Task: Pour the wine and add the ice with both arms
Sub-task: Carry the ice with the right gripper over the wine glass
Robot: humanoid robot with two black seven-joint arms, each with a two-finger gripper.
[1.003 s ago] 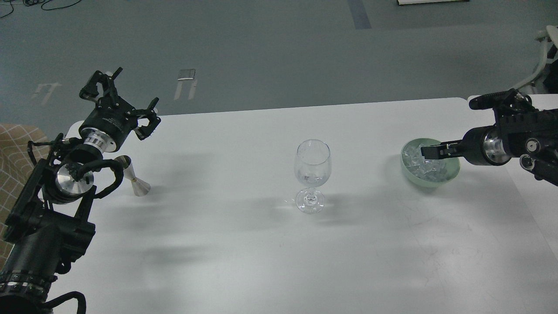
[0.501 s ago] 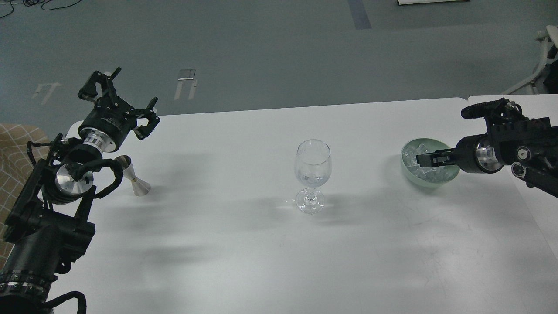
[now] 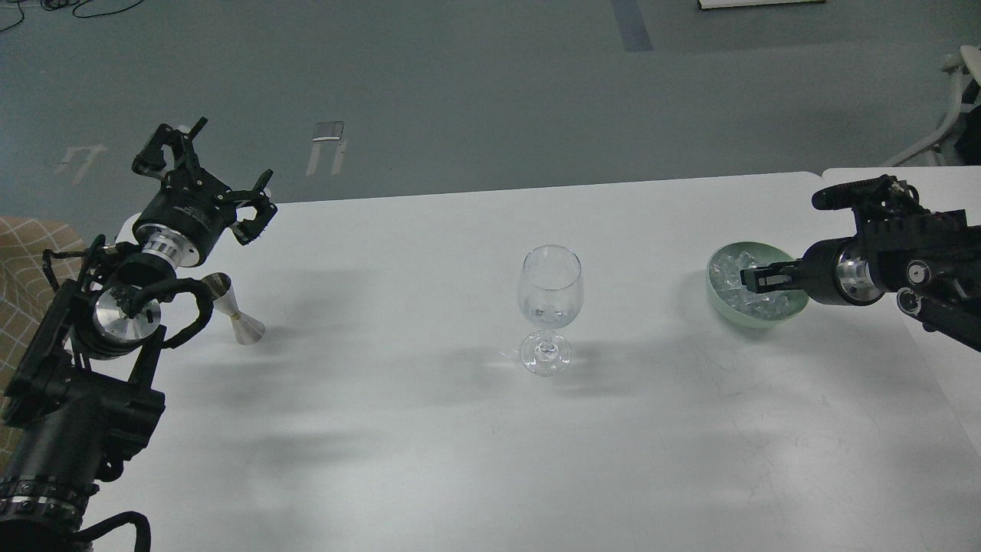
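A clear wine glass [image 3: 549, 307] stands upright mid-table, with a little clear content low in its bowl. A pale green bowl [image 3: 789, 313] at the right holds several clear ice lumps [image 3: 728, 270]. My right gripper [image 3: 752, 277] reaches in from the right with its dark fingertips down among the ice. The fingers are too dark to tell apart. My left gripper [image 3: 207, 175] is open and empty, raised over the table's far left corner. A silver jigger [image 3: 234, 308] stands just below and right of the left arm.
The white table's far edge [image 3: 536, 188] runs across the view, with grey floor beyond. A second white surface [image 3: 931, 345] adjoins at the right under my right arm. A tan checked cushion [image 3: 19, 253] lies off the left edge.
My right gripper dipped lower into the bowl of ice and settled there. My left gripper drifted slightly left, still open.
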